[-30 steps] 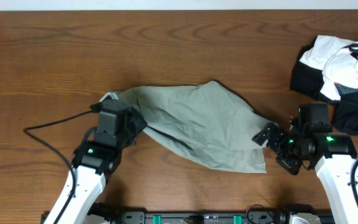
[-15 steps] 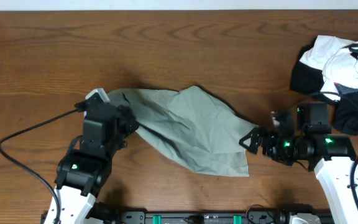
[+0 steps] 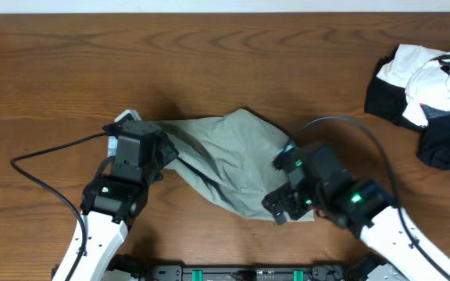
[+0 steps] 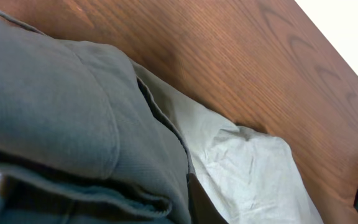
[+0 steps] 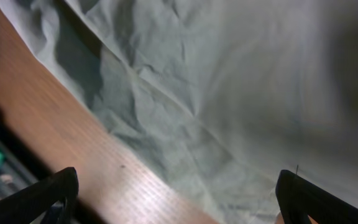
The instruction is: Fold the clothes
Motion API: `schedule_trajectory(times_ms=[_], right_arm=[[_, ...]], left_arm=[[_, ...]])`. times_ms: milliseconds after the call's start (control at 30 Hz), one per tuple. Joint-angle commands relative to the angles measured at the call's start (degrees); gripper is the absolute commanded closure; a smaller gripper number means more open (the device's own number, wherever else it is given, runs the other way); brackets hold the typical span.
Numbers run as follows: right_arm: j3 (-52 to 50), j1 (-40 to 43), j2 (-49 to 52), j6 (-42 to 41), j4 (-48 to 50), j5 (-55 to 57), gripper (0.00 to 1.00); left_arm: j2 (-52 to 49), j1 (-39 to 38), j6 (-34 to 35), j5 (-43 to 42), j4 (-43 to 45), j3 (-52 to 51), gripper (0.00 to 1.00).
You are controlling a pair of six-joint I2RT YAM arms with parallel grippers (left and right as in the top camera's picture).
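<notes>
Open table (image 3: 209, 62) beyond the clothes (image 3: 225, 148); black-and-white heap (image 3: 428, 82) at far right corner.

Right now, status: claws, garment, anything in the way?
Left claw shut on garment, left edge. Right claw open over its near right corner. Garment crumpled, unfolded. Heap far right, apart.

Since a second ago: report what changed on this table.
The right fingers, wide open, swung left from beside the right end of the khaki garment to over its lower right corner, holding nothing. The garment bunched narrower, its right end drawn leftward. The left fingers stayed shut on its left end; the heap of black and white clothes did not move.
</notes>
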State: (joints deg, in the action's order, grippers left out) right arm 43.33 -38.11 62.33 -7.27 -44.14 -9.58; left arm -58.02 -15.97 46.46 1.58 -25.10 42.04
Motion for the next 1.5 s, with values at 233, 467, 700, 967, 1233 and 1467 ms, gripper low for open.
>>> schedule_trajectory(times_ms=[233, 467, 700, 967, 1233, 1467], right_arm=[[1.1, -17.2, 3.8, -2.5, 1.9, 21.4, 0.01], [1.1, -23.6, 15.4, -2.6, 2.5, 30.1, 0.01], [1.1, -27.6, 22.6, -3.7, 4.0, 30.8, 0.01], [1.1, -28.3, 26.1, -3.7, 4.7, 34.5, 0.01], [1.1, -28.2, 32.1, -1.7, 8.4, 39.7, 0.01], [1.1, -28.1, 36.1, -1.6, 9.8, 50.8, 0.01]], left_arm=[[0.2, -0.1, -0.8, 1.0, 0.5, 1.1, 0.94], [0.2, -0.1, -0.8, 1.0, 0.5, 1.1, 0.94], [0.2, -0.1, -0.8, 1.0, 0.5, 1.1, 0.94], [0.2, -0.1, -0.8, 0.7, 0.5, 1.1, 0.94], [0.3, -0.1, -0.8, 0.5, 0.5, 1.1, 0.94], [1.2, -0.1, -0.8, 0.4, 0.3, 1.1, 0.94]])
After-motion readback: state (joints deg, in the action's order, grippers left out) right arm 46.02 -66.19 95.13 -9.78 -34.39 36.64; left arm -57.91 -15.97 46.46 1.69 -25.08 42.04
